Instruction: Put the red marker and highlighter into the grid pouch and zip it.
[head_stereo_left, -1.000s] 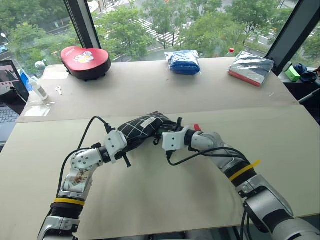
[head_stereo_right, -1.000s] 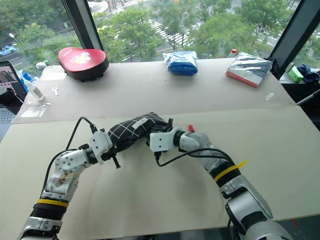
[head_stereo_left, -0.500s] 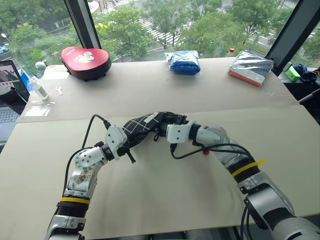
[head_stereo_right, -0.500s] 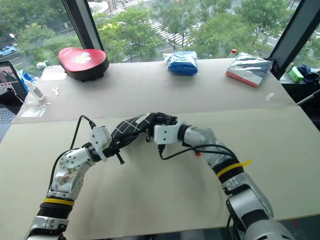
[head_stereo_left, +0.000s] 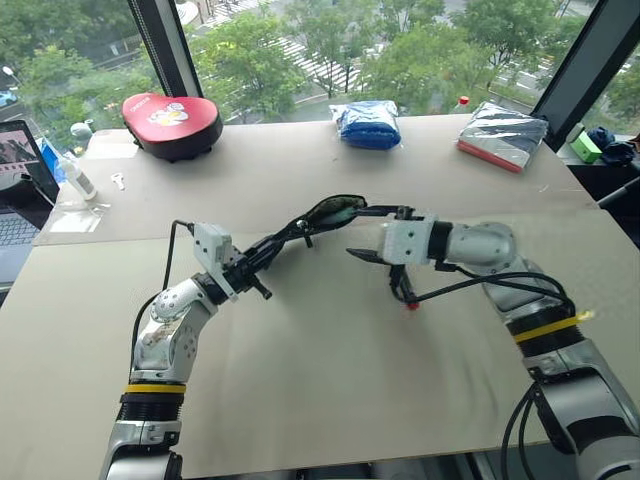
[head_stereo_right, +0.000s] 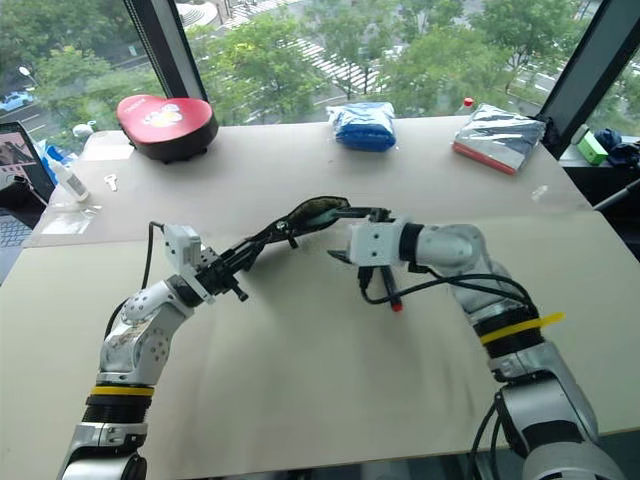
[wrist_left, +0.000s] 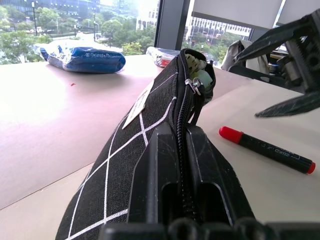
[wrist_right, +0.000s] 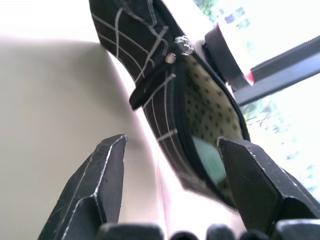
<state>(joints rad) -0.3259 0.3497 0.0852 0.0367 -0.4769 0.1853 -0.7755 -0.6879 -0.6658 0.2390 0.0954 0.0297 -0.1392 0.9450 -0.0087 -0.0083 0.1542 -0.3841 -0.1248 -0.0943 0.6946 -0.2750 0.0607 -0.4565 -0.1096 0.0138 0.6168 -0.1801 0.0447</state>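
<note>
Table carries the red marker, lying flat below the right arm. Grid pouch is lifted off the surface, clamped at its zipper edge by left gripper. Pouch mouth gapes; pale-green item inside, probably the highlighter. Right gripper is spread, empty, just beside the mouth.

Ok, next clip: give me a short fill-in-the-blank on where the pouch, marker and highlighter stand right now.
1. The left gripper is shut on the ___, holding it above the table.
2. The red marker lies on the ___, outside the grid pouch.
3. The right gripper faces the pouch's open mouth with its jaws ___.
4. The pale green ___ already sits inside the open pouch.

Missing words: grid pouch; table; open; highlighter
</note>
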